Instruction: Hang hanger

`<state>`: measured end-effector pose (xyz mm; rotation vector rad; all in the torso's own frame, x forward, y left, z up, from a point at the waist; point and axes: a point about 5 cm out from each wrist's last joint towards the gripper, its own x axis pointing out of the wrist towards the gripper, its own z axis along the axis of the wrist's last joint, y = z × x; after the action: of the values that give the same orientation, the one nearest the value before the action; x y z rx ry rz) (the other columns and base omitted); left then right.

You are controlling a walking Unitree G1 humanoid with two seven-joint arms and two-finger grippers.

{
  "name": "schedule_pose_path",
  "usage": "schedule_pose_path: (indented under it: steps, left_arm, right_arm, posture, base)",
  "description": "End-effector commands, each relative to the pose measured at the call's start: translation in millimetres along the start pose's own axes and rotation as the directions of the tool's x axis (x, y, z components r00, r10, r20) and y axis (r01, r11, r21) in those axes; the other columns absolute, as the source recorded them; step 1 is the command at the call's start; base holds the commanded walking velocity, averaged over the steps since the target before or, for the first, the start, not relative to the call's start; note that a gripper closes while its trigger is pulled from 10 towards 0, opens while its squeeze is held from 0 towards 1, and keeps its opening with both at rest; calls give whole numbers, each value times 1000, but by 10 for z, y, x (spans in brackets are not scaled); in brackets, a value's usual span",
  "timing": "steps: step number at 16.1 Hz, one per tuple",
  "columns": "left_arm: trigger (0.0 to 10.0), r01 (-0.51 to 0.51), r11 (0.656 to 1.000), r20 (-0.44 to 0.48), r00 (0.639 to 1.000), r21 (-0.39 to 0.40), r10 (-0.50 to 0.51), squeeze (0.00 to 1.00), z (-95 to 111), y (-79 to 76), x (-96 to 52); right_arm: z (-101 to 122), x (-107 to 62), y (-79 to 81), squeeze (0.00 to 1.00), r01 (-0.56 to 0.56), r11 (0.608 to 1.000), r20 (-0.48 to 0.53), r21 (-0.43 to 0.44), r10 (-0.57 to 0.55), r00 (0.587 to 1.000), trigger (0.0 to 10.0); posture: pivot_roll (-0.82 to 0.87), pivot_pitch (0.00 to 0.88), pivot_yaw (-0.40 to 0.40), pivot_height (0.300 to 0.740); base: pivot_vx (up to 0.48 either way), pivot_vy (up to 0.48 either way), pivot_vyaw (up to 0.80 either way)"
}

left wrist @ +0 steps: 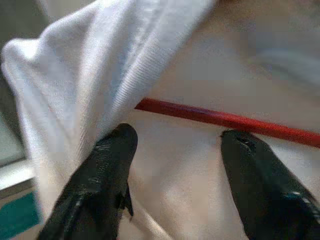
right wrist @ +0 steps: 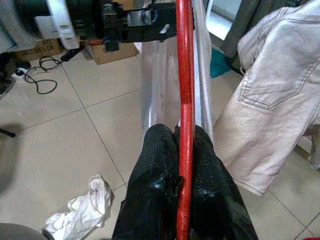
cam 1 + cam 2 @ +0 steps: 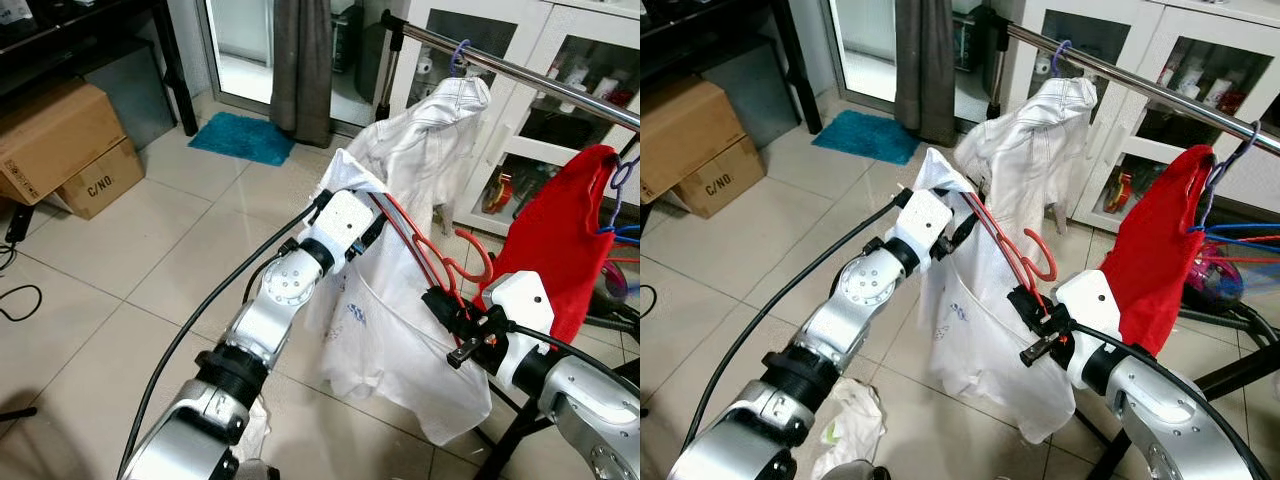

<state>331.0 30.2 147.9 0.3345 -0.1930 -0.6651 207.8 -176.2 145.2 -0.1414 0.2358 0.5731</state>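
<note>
A red hanger (image 3: 452, 262) carries a white shirt (image 3: 390, 340) in mid-air before the clothes rail (image 3: 520, 75). My right gripper (image 2: 177, 131) is shut on the hanger's red bar (image 2: 185, 75), just below the hook. My left gripper (image 1: 177, 137) stands open at the hanger's far shoulder, where white cloth drapes over one finger (image 1: 107, 160). The red bar (image 1: 225, 121) runs across just past its fingertips. The hook is free and sits lower than the rail.
On the rail hang a white garment (image 3: 430, 130) and a red garment (image 3: 560, 240), each on a purple hanger. Behind stands a glass-door cabinet (image 3: 585, 60). Cardboard boxes (image 3: 60, 140), a teal mat (image 3: 243, 137) and a white rag (image 3: 845, 420) lie on the tiled floor.
</note>
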Motion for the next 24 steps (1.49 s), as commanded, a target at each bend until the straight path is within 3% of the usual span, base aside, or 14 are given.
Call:
schedule_pose_path:
  steps: [1, 2, 3, 4, 5, 10, 13, 15, 16, 17, 19, 21, 22, 24]
  left_arm:
    - [0, 94, 995, 50, 994, -22, -93, 0, 101, -134, 0]
    - [0, 151, 988, 59, 987, -14, -150, 0, 122, -210, -31]
    - [6039, 159, 987, 73, 985, -6, -158, 0, 146, -241, -54]
    - [10000, 155, 988, 88, 984, -8, -154, 0, 166, -249, -65]
    - [10000, 146, 989, 119, 983, -16, -143, 1000, 213, -255, -86]
    - [10000, 214, 977, 164, 963, 24, -215, 1000, 375, -411, -146]
    - [10000, 135, 990, 124, 983, 35, -139, 1000, 326, -307, -115]
    - [10000, 334, 942, 38, 941, 30, -335, 341, 219, -476, -183]
    - [10000, 452, 892, -44, 892, 24, -450, 282, 99, -586, -277]
    - [10000, 468, 884, -52, 883, 4, -467, 231, 74, -608, -314]
    - [10000, 517, 854, 1, 855, -47, -518, 231, 141, -671, -363]
    - [10000, 456, 889, 39, 890, -46, -454, 247, 209, -627, -327]
    - [10000, 340, 939, 97, 937, -49, -335, 882, 303, -507, -268]
    - [10000, 210, 977, 197, 960, -38, -198, 1000, 470, -341, -276]
  right_arm:
    - [28, -19, -61, 0, 30, 1000, 17, -9, -30, 999, 10000]
    - [27, -18, -70, 0, 31, 999, 17, -9, -31, 999, 10000]
    - [31, -18, -78, 0, 31, 999, 18, -8, -31, 999, 10000]
    - [32, -18, -82, 0, 31, 1000, 19, -7, -31, 999, 10000]
    - [33, -18, -90, 0, 30, 1000, 20, -6, -29, 999, 10000]
    - [2, -21, -141, 0, 16, 1000, 11, 2, -16, 1000, 10000]
    - [1, -26, -159, 0, 4, 1000, -1, -5, -4, 1000, 10000]
    - [-16, -18, -190, 0, 12, 1000, -23, -20, -12, 1000, 10000]
    - [0, 11, -204, 0, 13, 1000, -20, -27, -14, 1000, 10000]
    - [38, 42, -201, 0, 5, 999, -6, -32, -5, 1000, 10000]
    - [88, 108, -188, 0, -11, 999, 6, -43, 11, 1000, 10000]
    - [107, 146, -176, 0, -22, 999, 13, -44, 22, 1000, 10000]
    - [112, 158, -169, 0, -30, 999, 16, -42, 31, 999, 10000]
    - [90, 156, -174, 0, -36, 999, 8, -40, 37, 999, 10000]
  posture:
    - [-27, 50, -9, 740]
    - [-26, 50, -9, 740]
    - [-25, 51, -8, 740]
    - [-25, 52, -7, 740]
    - [-24, 54, -9, 740]
    - [-23, 66, -13, 740]
    - [-23, 66, -19, 740]
    - [-22, 65, -20, 740]
    - [-25, 67, -19, 740]
    - [-26, 69, -20, 740]
    - [-25, 72, -26, 740]
    - [-26, 73, -30, 740]
    - [-28, 74, -33, 740]
    - [-28, 76, -34, 740]
  base:
    - [0, 0, 0]
    - [0, 0, 0]
    - [0, 0, 0]
    - [0, 0, 0]
    - [0, 0, 0]
    - [0, 0, 0]
    - [0, 0, 0]
    - [0, 0, 0]
    - [0, 0, 0]
    - [0, 0, 0]
    - [0, 0, 0]
    - [0, 0, 0]
    - [0, 0, 0]
    - [0, 0, 0]
